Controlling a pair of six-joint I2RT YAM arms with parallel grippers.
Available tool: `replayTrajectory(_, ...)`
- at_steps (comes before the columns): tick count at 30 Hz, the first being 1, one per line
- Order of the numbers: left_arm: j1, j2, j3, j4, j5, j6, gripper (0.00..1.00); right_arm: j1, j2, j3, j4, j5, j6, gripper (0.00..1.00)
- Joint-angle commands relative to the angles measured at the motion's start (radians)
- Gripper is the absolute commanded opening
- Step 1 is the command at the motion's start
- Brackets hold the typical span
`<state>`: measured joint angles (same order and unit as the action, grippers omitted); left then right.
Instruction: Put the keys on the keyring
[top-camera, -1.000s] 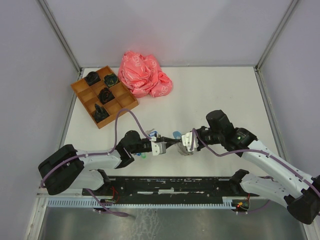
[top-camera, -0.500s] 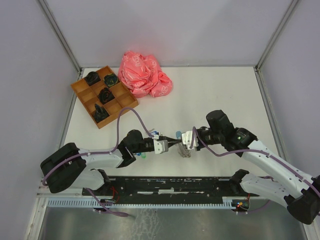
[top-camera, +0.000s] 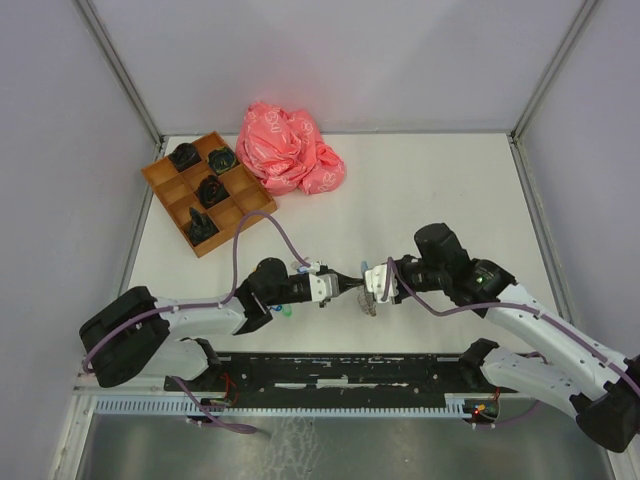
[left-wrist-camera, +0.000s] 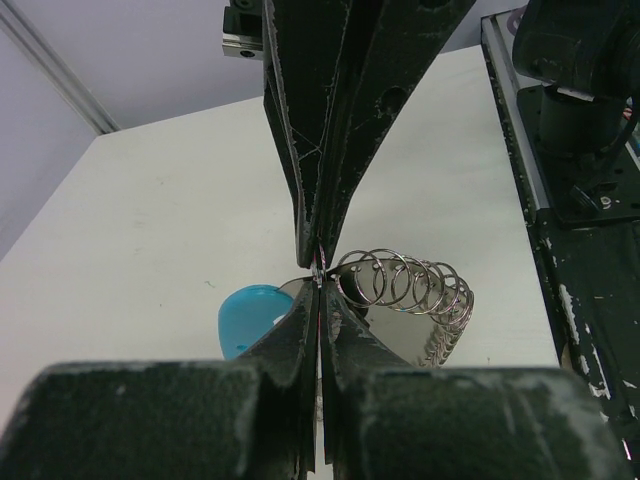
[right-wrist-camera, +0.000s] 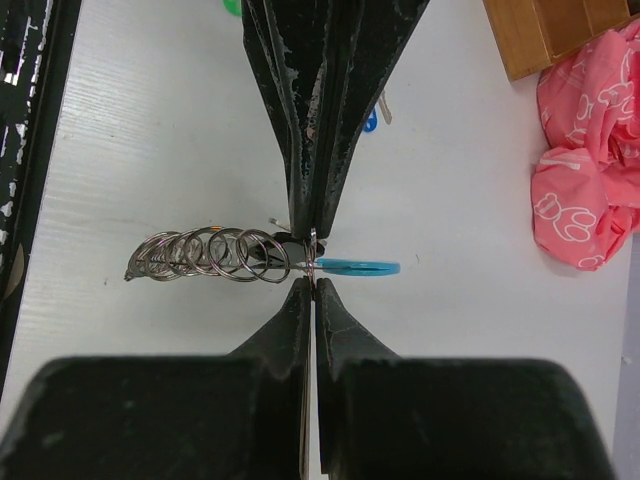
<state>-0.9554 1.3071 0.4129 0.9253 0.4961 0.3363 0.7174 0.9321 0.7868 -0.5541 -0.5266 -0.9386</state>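
My two grippers meet tip to tip above the table's near middle. The left gripper (top-camera: 352, 281) (left-wrist-camera: 320, 285) and the right gripper (top-camera: 366, 281) (right-wrist-camera: 314, 283) are both shut, pinching a thin wire ring between them from opposite sides. From that ring the keyring (left-wrist-camera: 410, 290) (right-wrist-camera: 205, 255), a string of linked silver loops, hangs to one side and sags under the right gripper (top-camera: 370, 301). A key's blue tag (left-wrist-camera: 250, 312) (right-wrist-camera: 360, 267) sticks out the other way. The key's blade is hidden.
Loose keys with green and blue tags (top-camera: 285, 312) lie by the left wrist. A wooden compartment tray (top-camera: 160, 175) holding black objects stands at the back left, next to a crumpled pink bag (top-camera: 290, 150). A black rail (top-camera: 340, 370) runs along the near edge.
The left gripper has barely moved, and its tips still meet the right gripper's. The right gripper has barely moved either. Both have stayed shut.
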Motion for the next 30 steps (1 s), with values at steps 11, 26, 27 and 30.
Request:
replayTrajectory(11,0.026,-0.031,0.006,-0.025,0.034,-0.174,0.03,-0.006,-0.076,-0.051,0.209,-0.071,0.021,0.01)
replayTrajectory(26,0.072,-0.016,-0.014,-0.013,0.088,-0.247,0.03,-0.073,-0.107,-0.117,0.372,-0.165,0.152,0.01)
replayTrajectory(27,0.076,-0.013,-0.014,-0.012,0.086,-0.251,0.03,-0.075,-0.108,-0.12,0.38,-0.172,0.16,0.01)
replayTrajectory(30,0.083,-0.007,-0.016,-0.009,0.082,-0.26,0.03,-0.089,-0.113,-0.129,0.405,-0.189,0.185,0.01)
